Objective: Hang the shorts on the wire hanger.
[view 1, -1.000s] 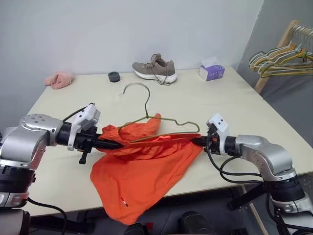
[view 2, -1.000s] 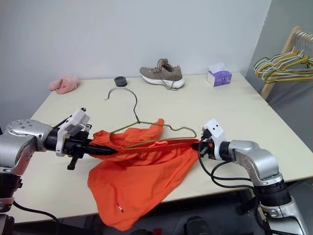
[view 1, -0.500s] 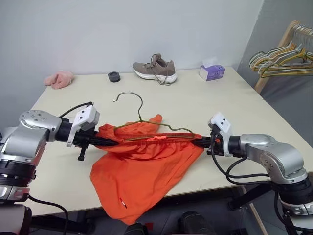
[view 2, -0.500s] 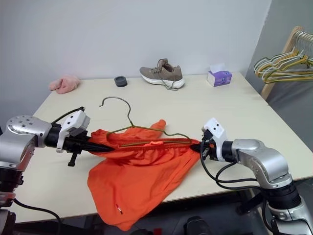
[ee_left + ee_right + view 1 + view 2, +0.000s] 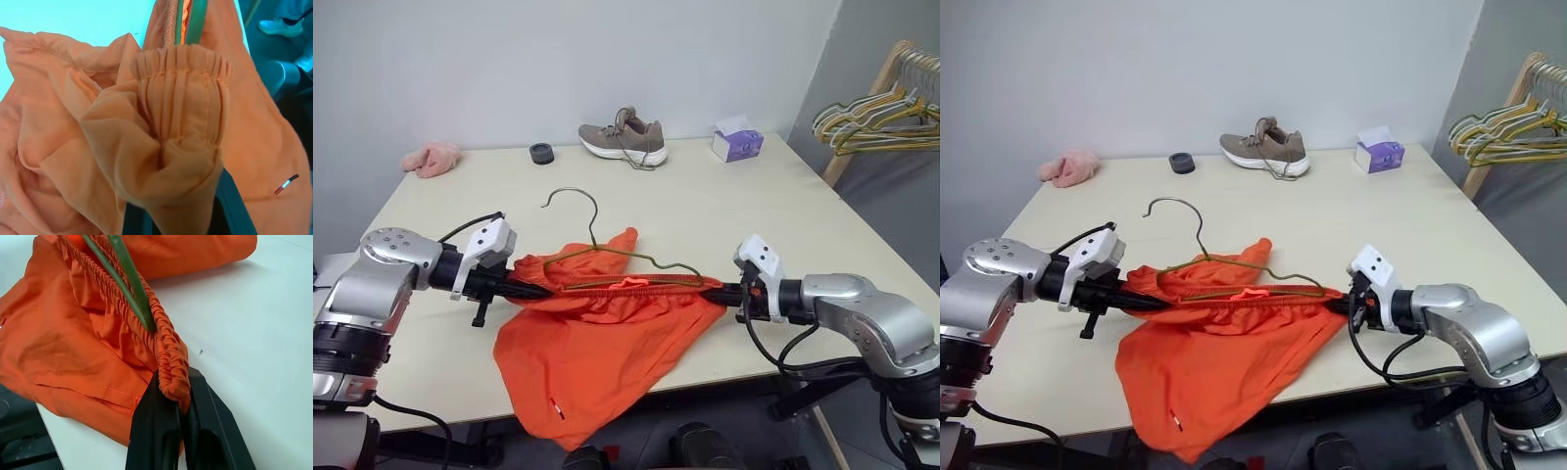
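Bare table (image 5: 783, 211) right of shorts (image 5: 597, 343); shoe (image 5: 624, 138) crowds far edge.

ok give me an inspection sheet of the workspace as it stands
surface: pale table, shorts partly hanging off its front edge
job's things: orange shorts, waistband stretched between both grippers; wire hanger with its lower part inside the waistband
clutter: shoe, tissue box, pink cloth, small dark round object, all at the far edge
grippers: left gripper and right gripper, jaws shut on the waistband ends
cables: black cable looping under the right wrist
surroundings: rack of hangers at the right
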`<action>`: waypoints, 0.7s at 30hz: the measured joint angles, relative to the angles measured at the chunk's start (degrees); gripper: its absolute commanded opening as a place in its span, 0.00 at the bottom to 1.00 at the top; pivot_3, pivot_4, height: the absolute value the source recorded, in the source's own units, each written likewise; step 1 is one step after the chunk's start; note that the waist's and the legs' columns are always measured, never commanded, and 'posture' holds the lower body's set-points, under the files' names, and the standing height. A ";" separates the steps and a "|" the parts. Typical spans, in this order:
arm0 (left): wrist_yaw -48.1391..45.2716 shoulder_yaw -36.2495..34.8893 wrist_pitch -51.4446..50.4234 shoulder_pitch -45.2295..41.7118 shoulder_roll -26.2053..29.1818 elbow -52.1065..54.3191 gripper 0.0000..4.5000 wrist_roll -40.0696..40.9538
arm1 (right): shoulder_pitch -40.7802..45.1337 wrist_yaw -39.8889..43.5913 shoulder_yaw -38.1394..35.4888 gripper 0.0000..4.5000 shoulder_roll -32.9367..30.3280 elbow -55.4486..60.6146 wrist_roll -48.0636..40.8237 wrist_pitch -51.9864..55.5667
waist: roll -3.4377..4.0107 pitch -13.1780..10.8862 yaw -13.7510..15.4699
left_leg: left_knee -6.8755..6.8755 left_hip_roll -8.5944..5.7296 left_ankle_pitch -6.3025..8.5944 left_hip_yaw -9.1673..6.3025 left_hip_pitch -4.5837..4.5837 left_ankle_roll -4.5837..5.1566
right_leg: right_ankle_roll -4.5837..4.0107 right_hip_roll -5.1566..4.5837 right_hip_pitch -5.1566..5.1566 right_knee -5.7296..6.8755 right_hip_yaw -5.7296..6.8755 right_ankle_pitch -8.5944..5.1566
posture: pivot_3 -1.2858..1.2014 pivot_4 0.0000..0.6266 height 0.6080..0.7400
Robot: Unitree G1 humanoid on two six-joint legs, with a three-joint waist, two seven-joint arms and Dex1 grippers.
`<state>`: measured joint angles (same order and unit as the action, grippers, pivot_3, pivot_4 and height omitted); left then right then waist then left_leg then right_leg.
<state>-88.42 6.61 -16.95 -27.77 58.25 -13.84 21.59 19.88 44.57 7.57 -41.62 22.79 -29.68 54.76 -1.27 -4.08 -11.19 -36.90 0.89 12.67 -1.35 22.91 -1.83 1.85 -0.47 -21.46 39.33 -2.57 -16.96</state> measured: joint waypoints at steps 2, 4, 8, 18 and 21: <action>0.00 0.21 0.29 0.01 0.02 -0.02 0.00 0.00 | -0.54 0.45 0.04 0.00 -0.71 -0.02 0.00 -0.70 | 0.00 0.00 0.00 | 0.00 0.00 0.00 0.01 0.00 0.00 | 0.00 0.00 0.01 -0.02 0.00 0.00 | 0.43 0.02 1.00; 0.00 0.29 0.61 0.04 0.02 -0.02 0.00 0.00 | -0.87 0.55 0.05 0.00 -1.00 -0.13 0.00 -1.53 | 0.00 0.00 -0.02 | 0.00 0.00 0.00 0.03 0.00 0.00 | 0.00 0.00 0.01 -0.04 0.00 0.00 | 0.44 0.02 1.00; 0.07 0.38 1.57 0.22 0.05 -0.02 0.00 -0.05 | -0.99 1.81 0.47 0.00 -2.56 -0.19 0.00 -3.05 | 0.01 -0.01 -0.02 | 0.02 0.01 0.00 0.02 0.00 0.00 | 0.00 0.00 0.01 -0.07 0.01 0.00 | 0.43 0.02 1.00; 0.17 1.24 2.59 1.20 0.05 -0.02 0.00 -0.06 | -4.91 3.96 3.25 0.00 -7.49 0.53 2.48 -11.52 | 0.01 0.00 -0.01 | 0.02 0.02 0.00 0.04 0.01 0.00 | 0.00 0.00 0.05 -0.21 0.00 0.00 | 0.43 0.02 1.00; 0.22 1.26 2.90 1.26 0.06 -0.02 0.00 -0.06 | -4.81 3.96 3.41 0.00 -7.68 0.51 3.78 -13.25 | 0.01 0.00 -0.01 | 0.02 0.03 0.00 0.04 0.01 0.00 | 0.00 0.00 0.05 -0.21 0.01 0.00 | 0.43 0.02 1.00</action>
<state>-88.20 7.86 -14.05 -26.51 58.30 -13.86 21.53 15.06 48.53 10.98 -49.29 23.30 -25.91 41.51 -1.26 -4.08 -11.20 -36.88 0.91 12.67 -1.31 22.91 -1.83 1.85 -0.47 -21.40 39.13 -2.56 -16.96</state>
